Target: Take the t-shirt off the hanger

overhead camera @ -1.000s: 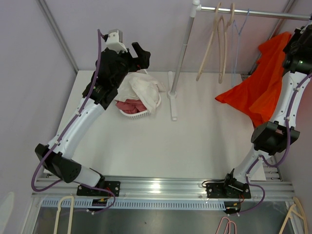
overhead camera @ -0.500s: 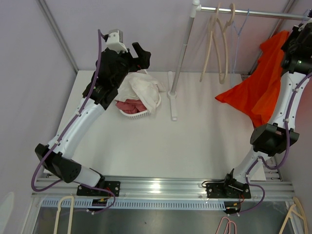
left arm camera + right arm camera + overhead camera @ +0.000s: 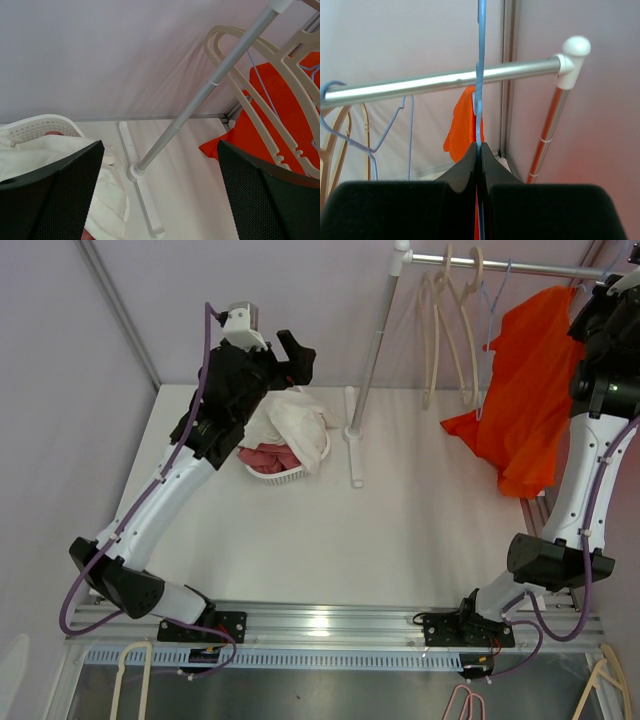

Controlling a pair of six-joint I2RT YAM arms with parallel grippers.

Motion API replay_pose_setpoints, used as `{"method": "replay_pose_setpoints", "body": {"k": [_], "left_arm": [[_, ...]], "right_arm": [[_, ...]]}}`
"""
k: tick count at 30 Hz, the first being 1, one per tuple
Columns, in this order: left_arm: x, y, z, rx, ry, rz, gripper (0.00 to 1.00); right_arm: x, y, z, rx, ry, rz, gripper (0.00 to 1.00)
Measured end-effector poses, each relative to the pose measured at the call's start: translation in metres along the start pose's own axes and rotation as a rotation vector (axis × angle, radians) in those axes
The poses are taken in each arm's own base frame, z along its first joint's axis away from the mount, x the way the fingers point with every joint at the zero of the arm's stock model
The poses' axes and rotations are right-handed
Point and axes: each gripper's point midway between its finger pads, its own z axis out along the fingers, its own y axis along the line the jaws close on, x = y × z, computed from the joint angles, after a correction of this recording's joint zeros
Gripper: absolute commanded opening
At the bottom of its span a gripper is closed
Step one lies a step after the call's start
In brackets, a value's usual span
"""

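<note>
Hanging in the upper right of the top view, the orange t-shirt drapes off a blue hanger, one corner trailing down-left over the table; it's not yet off. We see the right gripper w/ fingers pressed together on the hanger's thin wire, mid-frame in the right wrist view, just under the rail, prob. so the hanger has a firm anchor while the cloth gets pulled. Whether its hook sits on the rail we can't tell. Left of the shirt, cream hangers hang bare off the same rail, beside the rack pole. Further out, upper left-centre, the left gripper has its fingers wide apart, holding nothing, poised above the basket w/ white cloth in it. We reckon it's the free hand, meant to reach across, grab the shirt & drop it there
</note>
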Motion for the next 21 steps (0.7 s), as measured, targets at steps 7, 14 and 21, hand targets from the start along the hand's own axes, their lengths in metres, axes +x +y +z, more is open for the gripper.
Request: {"method": "replay_pose_setpoints", "body": {"k": [7,14,21], "left_arm": [[-0.005,-0.046,-0.023,0.147,-0.023,0.07,0.99],[0.036,-0.113,-0.099,0.454,-0.063,0.161,1.0],[0.098,-0.182,-0.164,0.718,-0.047,0.244,1.0]], "right_arm": [[0.039,0.001,-0.021,0.046,0.117,0.098,0.0],[0.056,0.007,-0.077,0.157,0.174,0.174,0.0],[0.033,0.019,-0.14,0.132,0.137,0.324,0.0]]}}
